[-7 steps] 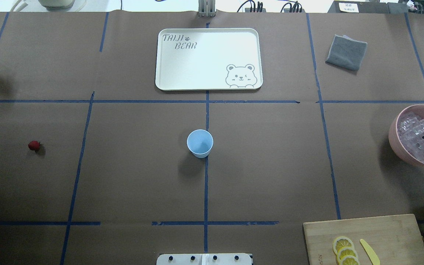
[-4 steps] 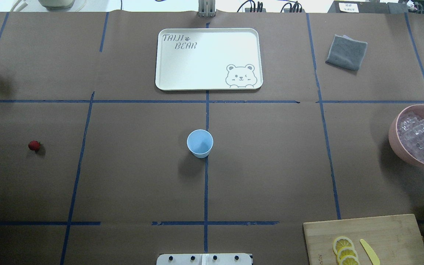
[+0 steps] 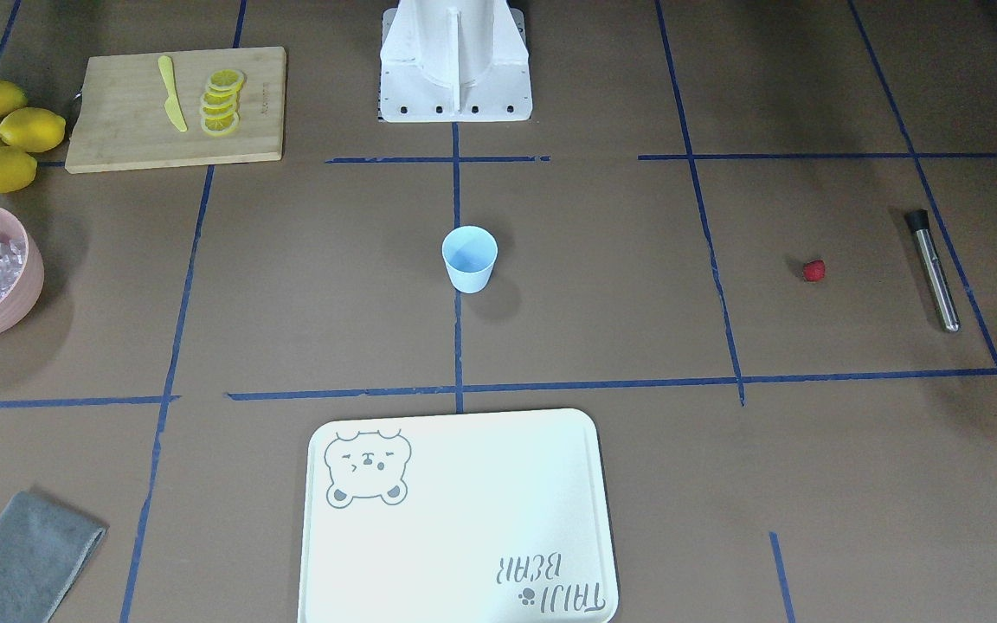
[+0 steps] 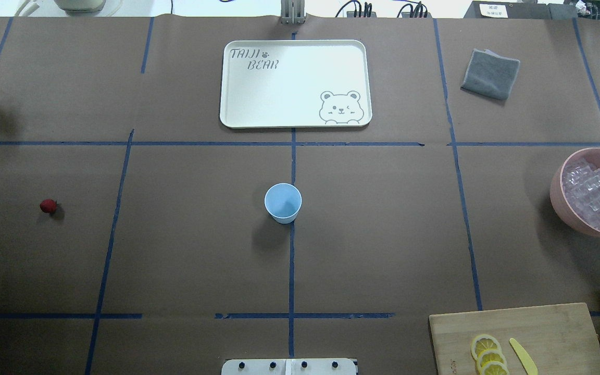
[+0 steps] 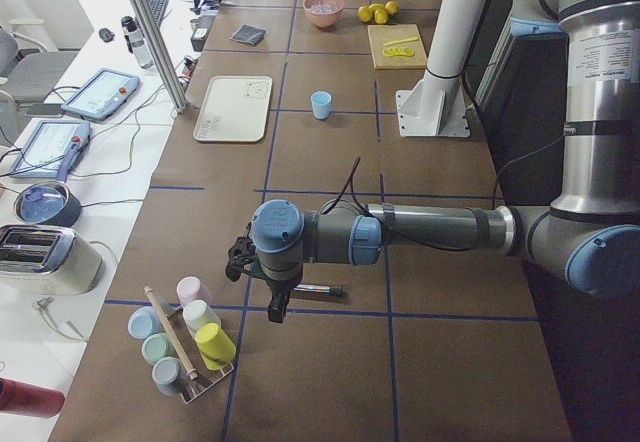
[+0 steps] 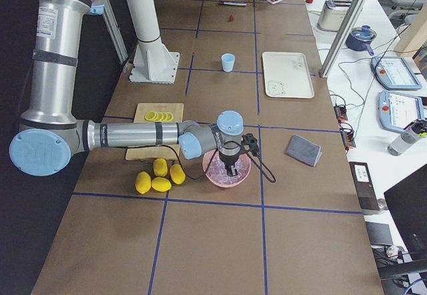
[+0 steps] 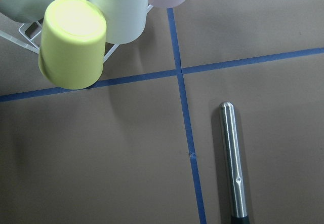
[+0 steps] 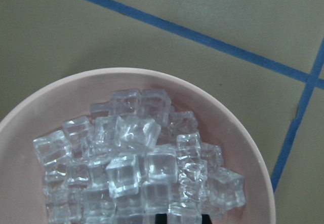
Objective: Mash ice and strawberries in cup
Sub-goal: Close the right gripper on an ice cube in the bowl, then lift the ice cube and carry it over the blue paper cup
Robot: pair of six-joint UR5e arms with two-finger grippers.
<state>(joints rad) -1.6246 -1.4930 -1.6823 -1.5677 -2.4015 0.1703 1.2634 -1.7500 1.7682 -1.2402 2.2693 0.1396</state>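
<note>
"Right gripper (image 6: 233,171) first: where does it hang, and is it spread or pinched?"

"It hangs over the pink bowl (image 4: 555,194), just above the ice (image 4: 594,195) heaped inside. How far its jaws are spread or pressed together cannot be told. The wrist view shows only a dark sliver at its lower edge, but a cube can be seen held there."

"And the left gripper (image 5: 274,312)?"

"At the other end of the surface (image 4: 383,234), poised near the steel rod with a black end (image 3: 934,270), beside the rack of coloured cups (image 5: 200,318). Its jaws cannot be read either, since its own camera shows none of them."

"So how far along does the task look?"

"Barely begun, by the look of it. The cup (image 4: 283,202) stands upright at the middle of the surface, and its inside shows plain blue with nothing in it. The strawberry (image 4: 48,206) lies alone on the surface, well apart from the cup, on the robot's left. All the other ice in sight is in the bowl."

"What is left, then?"

"Nearly everything, it seems. Ice has to go into the cup, then the berry. After that the rod, likely the masher, would be taken up and pressed down on both."
</note>
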